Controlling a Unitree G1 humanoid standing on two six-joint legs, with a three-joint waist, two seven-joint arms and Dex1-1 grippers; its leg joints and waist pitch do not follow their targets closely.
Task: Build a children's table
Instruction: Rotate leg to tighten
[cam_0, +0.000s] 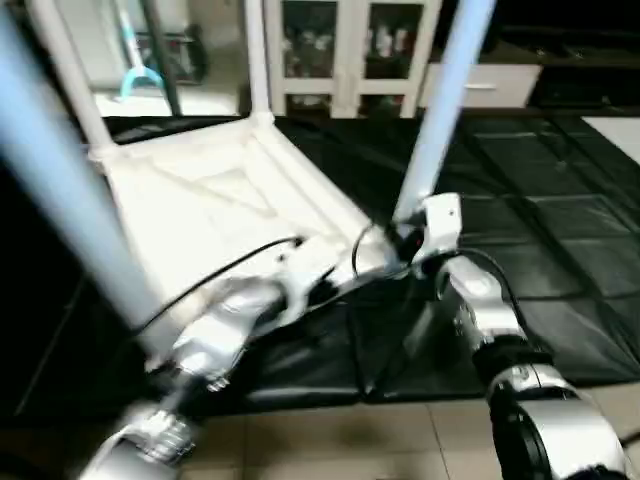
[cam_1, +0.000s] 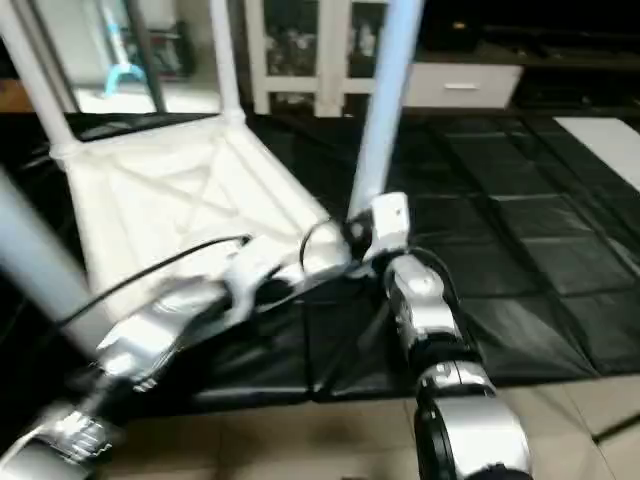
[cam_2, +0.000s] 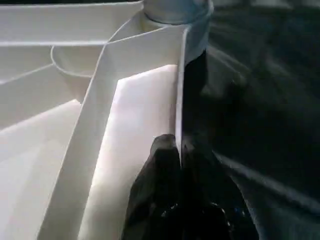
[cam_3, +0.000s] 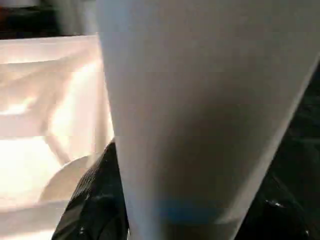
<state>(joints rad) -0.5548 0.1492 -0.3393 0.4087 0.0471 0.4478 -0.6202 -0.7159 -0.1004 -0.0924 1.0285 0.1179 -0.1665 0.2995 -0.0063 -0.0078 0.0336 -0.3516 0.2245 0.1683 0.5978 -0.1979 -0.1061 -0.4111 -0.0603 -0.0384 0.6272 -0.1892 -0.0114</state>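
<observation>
Apparently mats (cam_0: 560, 250) surround the table top (cam_0: 210, 215); a cabinet (cam_0: 345, 50) stands behind.

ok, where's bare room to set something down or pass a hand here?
Free: black floor mat right of the near-right white tube leg, and the tile strip at the mat's near edge. Crowded: that leg's corner of the white ribbed tabletop, where both end effectors work.

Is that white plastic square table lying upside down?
Yes: the white plastic square tabletop shows its ribbed underside, and white tube legs rise from its corners.
</observation>
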